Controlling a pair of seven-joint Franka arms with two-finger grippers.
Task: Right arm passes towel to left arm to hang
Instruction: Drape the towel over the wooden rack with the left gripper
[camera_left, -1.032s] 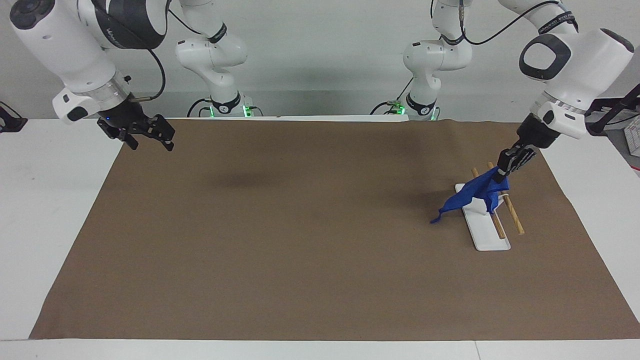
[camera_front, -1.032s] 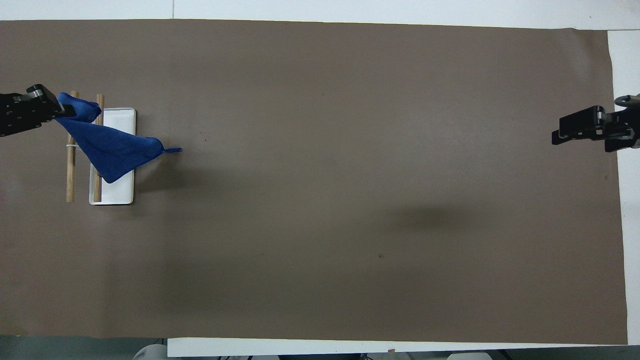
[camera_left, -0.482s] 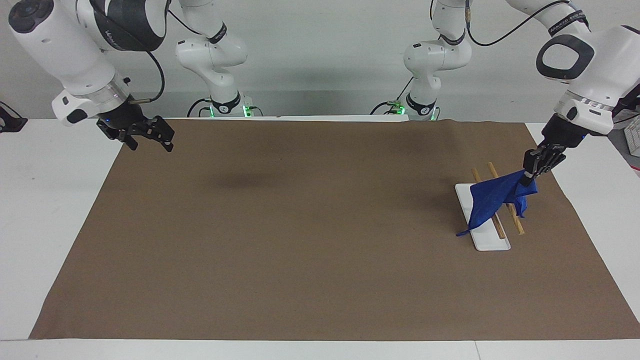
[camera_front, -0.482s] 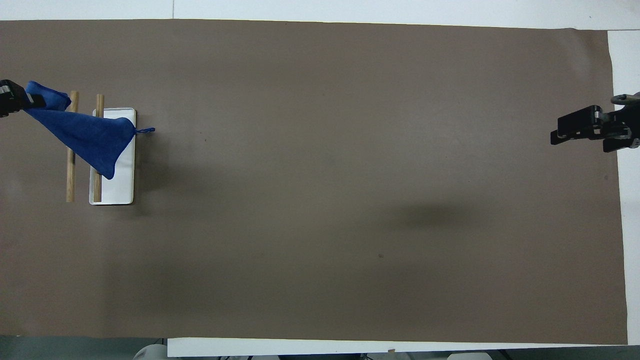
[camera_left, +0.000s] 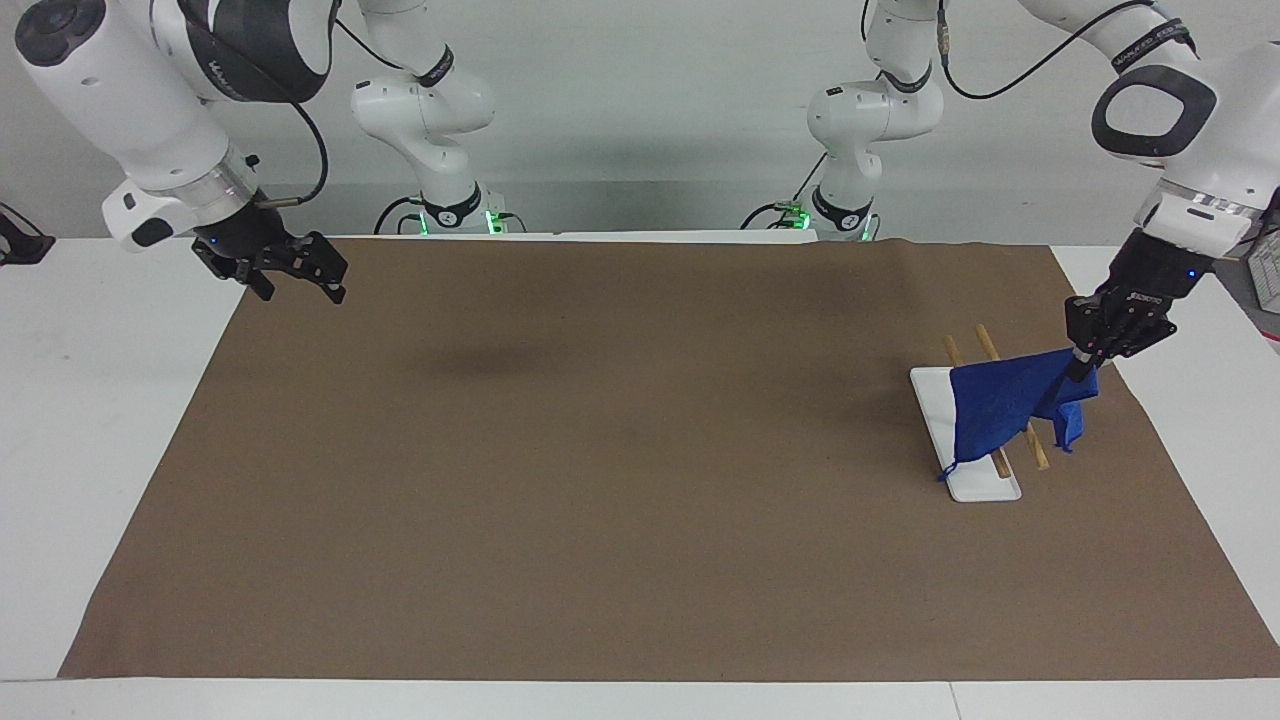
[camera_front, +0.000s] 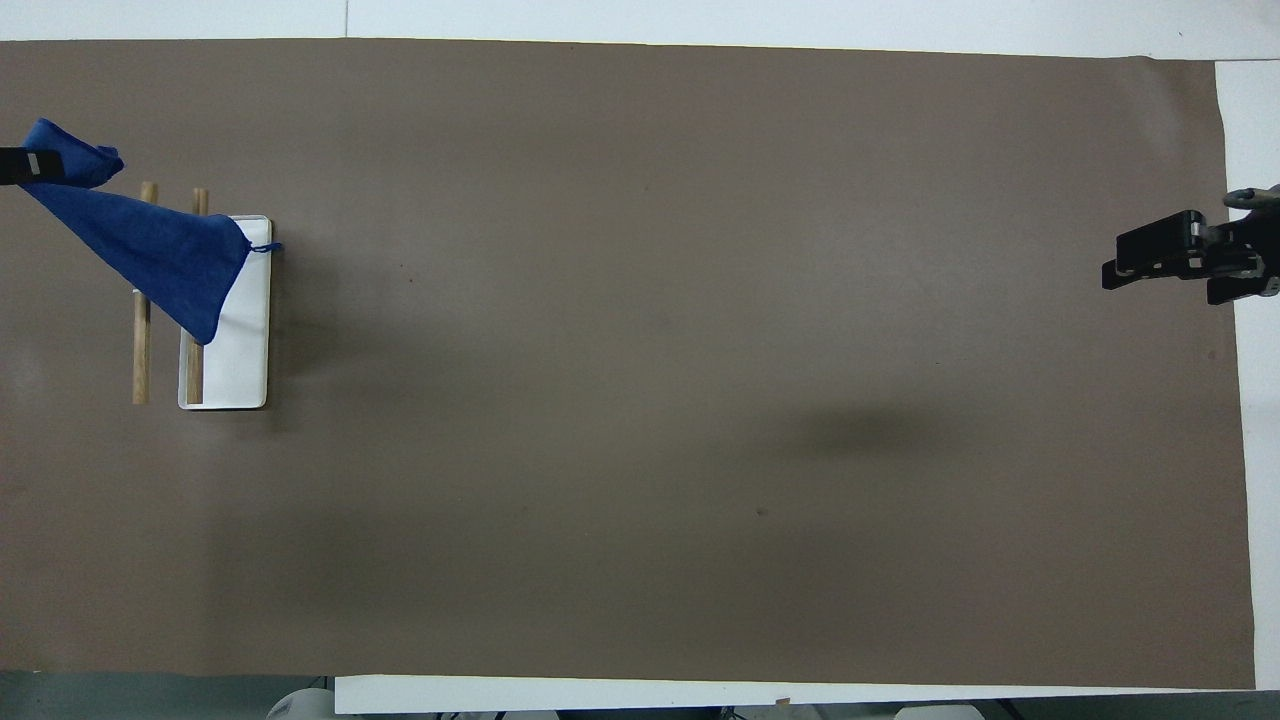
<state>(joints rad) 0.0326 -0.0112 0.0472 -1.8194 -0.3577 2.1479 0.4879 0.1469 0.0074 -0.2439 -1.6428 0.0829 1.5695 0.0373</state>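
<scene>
The blue towel (camera_left: 1005, 405) (camera_front: 160, 255) drapes over the two wooden rails of a small rack (camera_left: 1030, 440) on a white base (camera_left: 975, 485) at the left arm's end of the table. My left gripper (camera_left: 1082, 370) is shut on one corner of the towel, pulling it taut past the outer rail; its tip shows at the overhead view's edge (camera_front: 25, 167). The towel's string loop (camera_front: 268, 247) hangs over the white base (camera_front: 245, 370). My right gripper (camera_left: 300, 285) (camera_front: 1120, 275) waits open over the brown mat's edge at the right arm's end, holding nothing.
A brown mat (camera_left: 600, 450) covers most of the white table (camera_left: 90, 400). The rack's wooden rails (camera_front: 141, 350) run toward and away from the robots. Both arm bases stand along the table's edge nearest the robots.
The left gripper has drawn the towel across the rack toward the left arm's end of the table, so the trailing corner and loop slid from the mat onto the rack. The right arm has stayed put.
</scene>
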